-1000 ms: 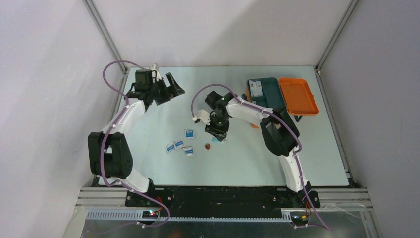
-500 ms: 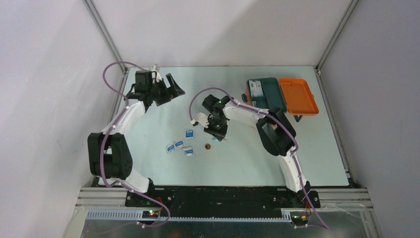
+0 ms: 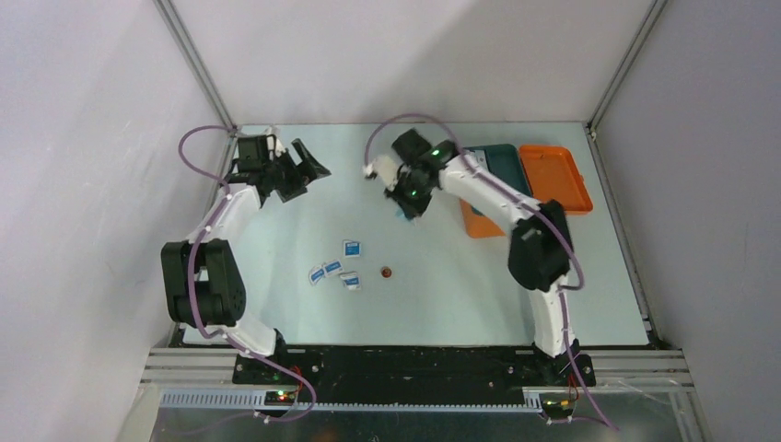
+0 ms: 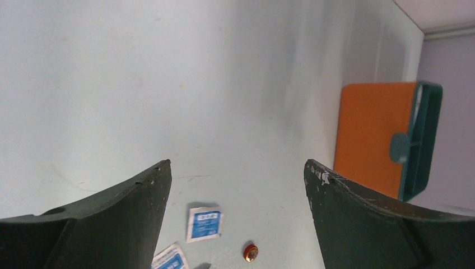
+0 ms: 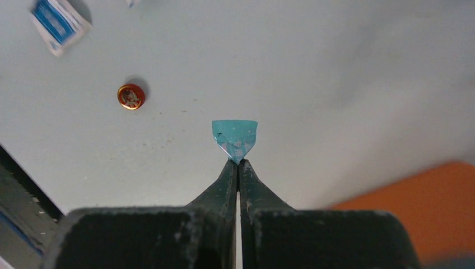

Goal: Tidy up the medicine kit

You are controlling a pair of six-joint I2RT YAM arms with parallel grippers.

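Observation:
The medicine kit (image 3: 555, 180) lies open at the back right, its orange lid beside a teal inner tray (image 3: 505, 164). It also shows in the left wrist view (image 4: 372, 140). My right gripper (image 3: 405, 205) is shut on a small teal packet (image 5: 235, 136) and holds it by a corner above the table, just left of the kit. My right gripper's fingertips (image 5: 238, 163) are pressed together. My left gripper (image 3: 308, 173) is open and empty at the back left, and its jaws (image 4: 235, 165) stand wide apart.
Several blue-and-white sachets (image 3: 352, 247) lie in the table's middle, with a small red round tin (image 3: 386, 272) beside them. The tin (image 5: 131, 96) and a sachet (image 5: 57, 19) show in the right wrist view. Both also show in the left wrist view: sachet (image 4: 204, 223), tin (image 4: 250, 252).
My right gripper has risen from the table near the red tin and swung back with the teal packet. My left arm has shifted slightly left.

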